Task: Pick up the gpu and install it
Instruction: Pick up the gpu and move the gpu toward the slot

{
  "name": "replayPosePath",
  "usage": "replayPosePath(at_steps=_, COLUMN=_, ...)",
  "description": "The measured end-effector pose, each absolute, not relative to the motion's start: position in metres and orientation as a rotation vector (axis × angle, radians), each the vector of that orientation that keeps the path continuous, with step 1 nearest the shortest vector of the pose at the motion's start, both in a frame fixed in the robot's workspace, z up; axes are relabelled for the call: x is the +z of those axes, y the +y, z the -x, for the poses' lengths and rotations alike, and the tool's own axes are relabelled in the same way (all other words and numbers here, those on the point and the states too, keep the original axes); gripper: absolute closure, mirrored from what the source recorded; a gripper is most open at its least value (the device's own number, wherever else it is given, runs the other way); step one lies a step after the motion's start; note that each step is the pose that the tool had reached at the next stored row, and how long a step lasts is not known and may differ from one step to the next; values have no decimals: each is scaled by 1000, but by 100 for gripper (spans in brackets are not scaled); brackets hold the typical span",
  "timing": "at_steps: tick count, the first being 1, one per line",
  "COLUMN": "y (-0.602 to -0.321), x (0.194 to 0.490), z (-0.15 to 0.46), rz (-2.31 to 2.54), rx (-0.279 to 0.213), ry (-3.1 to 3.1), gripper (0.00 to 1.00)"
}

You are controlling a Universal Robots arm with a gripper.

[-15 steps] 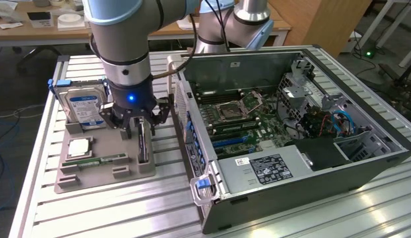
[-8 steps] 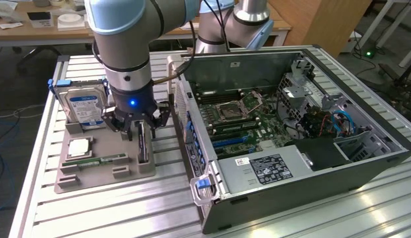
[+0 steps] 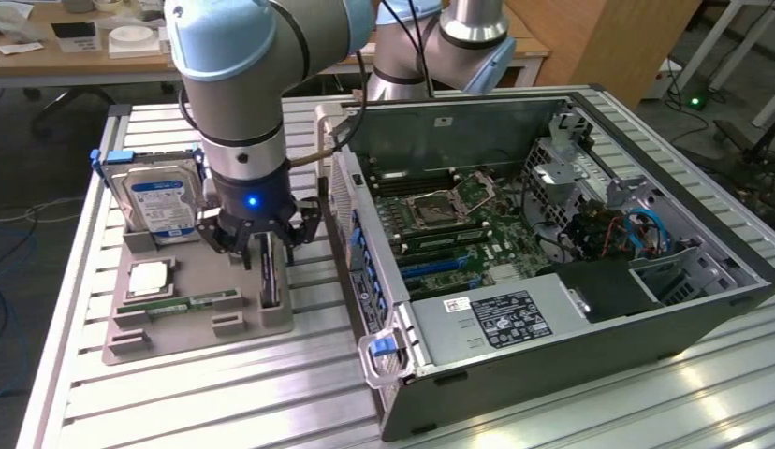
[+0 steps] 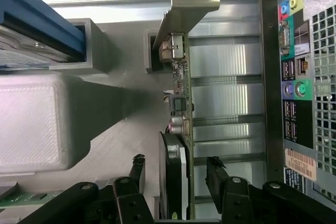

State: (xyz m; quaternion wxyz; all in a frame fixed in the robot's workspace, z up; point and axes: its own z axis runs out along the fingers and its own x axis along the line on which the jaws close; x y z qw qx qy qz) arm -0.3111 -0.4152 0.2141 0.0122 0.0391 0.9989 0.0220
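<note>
The slatted metal surface (image 3: pixel 238 393) carries the open computer case (image 3: pixel 488 122) on its side, motherboard facing up, seemingly so cards can drop in from above, and just beside it on the exterior view's left sits the grey parts tray (image 3: pixel 194 327). The hand (image 4: pixel 176 162) hangs low over that tray, released and spread wide, one of its fingers (image 4: pixel 215 174) on each side of the gpu (image 4: pixel 178 108), gaps both ways, nothing grasped. The gpu stands on edge in a tray slot, silver bracket (image 4: pixel 186 3) at one end, likely propped upright so its thin body can be straddled.
</note>
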Motion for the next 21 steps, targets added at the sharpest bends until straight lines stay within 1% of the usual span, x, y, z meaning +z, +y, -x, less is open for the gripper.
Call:
replayPosePath(at_steps=9, y=-415, x=212, z=311, rz=-122, rx=68, ry=3114, gripper=41)
replayPosePath(at_steps=10, y=-415, x=212, z=311, rz=-122, rx=68, ry=3114, gripper=43)
replayPosePath(at_steps=11, y=-415, x=212, z=311, rz=-122, rx=68, ry=3114, gripper=49)
replayPosePath(at_steps=12, y=-415, x=212, z=311, rz=-122, rx=68, ry=3114, gripper=49)
replayPosePath(at_steps=13, y=-415, x=212, z=311, rz=-122, rx=68, ry=3114, gripper=55)
replayPosePath(at_steps=14, y=-415, x=212, z=311, rz=-122, rx=68, ry=3114, gripper=55)
replayPosePath(at_steps=15, y=-415, x=212, z=311, rz=-122, rx=68, ry=3114, gripper=61)
replayPosePath(at_steps=21, y=-414, x=210, z=311, rz=-122, rx=68, ry=3117, gripper=61)
